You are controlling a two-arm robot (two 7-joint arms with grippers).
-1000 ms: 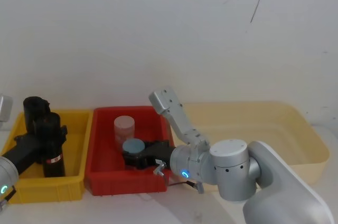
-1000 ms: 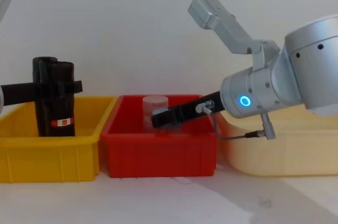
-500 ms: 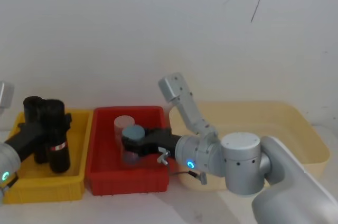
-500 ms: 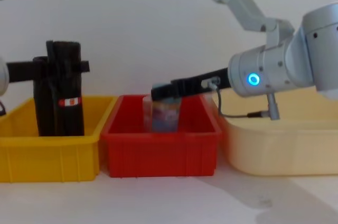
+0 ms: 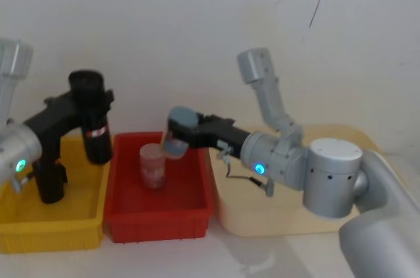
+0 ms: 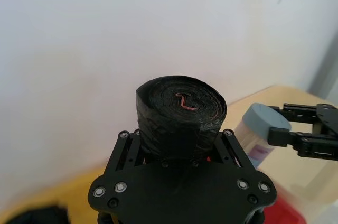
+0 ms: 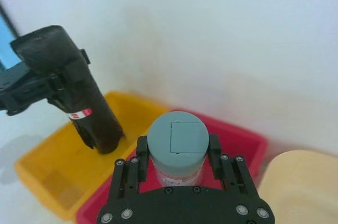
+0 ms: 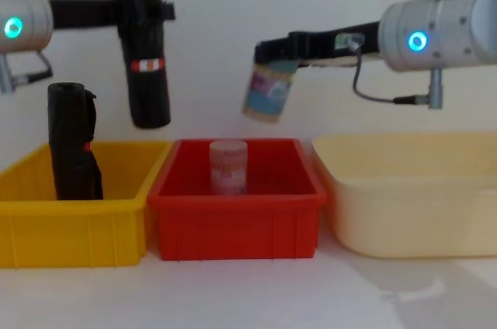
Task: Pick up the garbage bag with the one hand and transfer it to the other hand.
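Head view: left tool (image 5: 84, 109), green-ringed arm, clamped across the upper part of the garbage bag (image 5: 93, 120); bag upright in the air above the inner edge of the yellow bin (image 5: 52, 232), probably raised for a handover; second black roll (image 5: 47, 176) standing in that bin; right tool (image 5: 187, 130), blue-ringed arm, closed on a grey-lidded jar (image 5: 177, 135) above the red bin (image 5: 157, 216), where a pink-lidded jar (image 5: 153, 165) stands; cream tub (image 5: 262, 222) at the right. Left wrist view: fingers either side of the bag (image 6: 181, 113), roll end proud of them, a grip high enough to leave the lower body free for a second taker. Right wrist view: jar lid (image 7: 177, 139) seated between the jaws; bag (image 7: 74, 89) well apart. Chest view: bag (image 8: 142, 50) hanging clear of all bins, label band showing; held jar (image 8: 268, 92) tilted over the red bin; table (image 8: 248, 290) beneath; judged: the receiving tool is occupied and must be freed first.
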